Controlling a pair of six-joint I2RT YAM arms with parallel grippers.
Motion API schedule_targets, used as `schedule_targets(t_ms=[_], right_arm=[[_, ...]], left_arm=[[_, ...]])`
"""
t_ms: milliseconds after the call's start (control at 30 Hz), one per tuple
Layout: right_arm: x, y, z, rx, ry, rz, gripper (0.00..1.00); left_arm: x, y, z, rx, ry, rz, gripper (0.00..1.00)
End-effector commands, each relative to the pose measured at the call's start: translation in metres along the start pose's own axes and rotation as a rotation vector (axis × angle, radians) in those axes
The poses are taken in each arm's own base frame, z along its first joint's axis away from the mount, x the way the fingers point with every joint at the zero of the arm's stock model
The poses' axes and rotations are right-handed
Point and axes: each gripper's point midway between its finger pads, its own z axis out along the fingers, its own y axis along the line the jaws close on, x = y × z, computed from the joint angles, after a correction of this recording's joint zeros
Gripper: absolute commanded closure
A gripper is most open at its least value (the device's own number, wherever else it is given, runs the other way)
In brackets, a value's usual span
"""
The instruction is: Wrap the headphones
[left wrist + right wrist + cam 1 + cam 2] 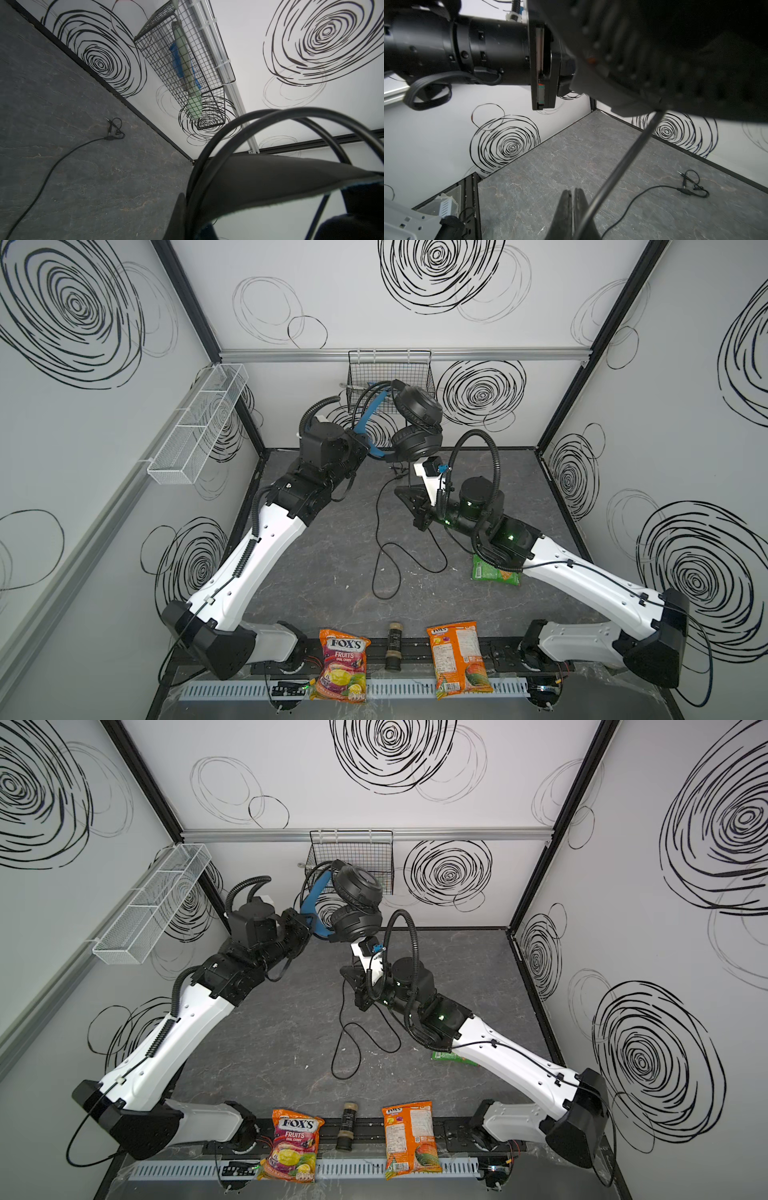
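A: How is the left hand (365,445) found?

B: It is clenched on the headband of the headphones (417,407), at the blue strap (366,423). The set is held in the air, clear of the worktop (324,564).

A: Where are the earcups placed relative to that hand?

B: In both top views they are seen just to its right, one stacked above the other, in front of the black wire basket (388,371) hung on the back wall. In the left wrist view the headband wires (207,145) are seen arching close to the lens.

A: What is noted for the right hand (572,194)?

B: Its fingers are closed. It is placed beneath the lower earcup (415,444), which is seen looming right over it in the right wrist view.

A: Is the cable (377,531) gripped by it?

B: That cannot be told. The cable is seen dropping from the lower earcup and running down to the closed fingers, but whether it is pinched is hidden.

A: Where is the rest of the cable laid?

B: It is looped on the worktop between the two arms, and its plug end (683,188) is laid near the back wall.

A: And further out?

B: A green packet (496,574) is partly covered by the right arm. A FOX'S candy bag (343,664) and an orange snack bag (457,659) are laid at the front edge.
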Motion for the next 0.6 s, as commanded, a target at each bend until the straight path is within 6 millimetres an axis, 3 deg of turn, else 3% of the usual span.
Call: schedule_targets(t_ms=[0,333,567], right_arm=[[0.021,0.009,-0.002,0.009,0.118,-0.075,0.93],[0.024,0.016,0.001,-0.006,0.146,-0.082,0.93],[0.018,0.019,0.002,0.003,0.149,-0.097,0.93]], left_arm=[[-0.062,-0.049,-0.028,0.112,-0.262,-0.01,1.0],[-0.067,-0.029,-0.038,-0.101,-0.368,0.17,1.0],[-0.062,-0.024,-0.028,-0.195,-0.377,0.237,1.0]])
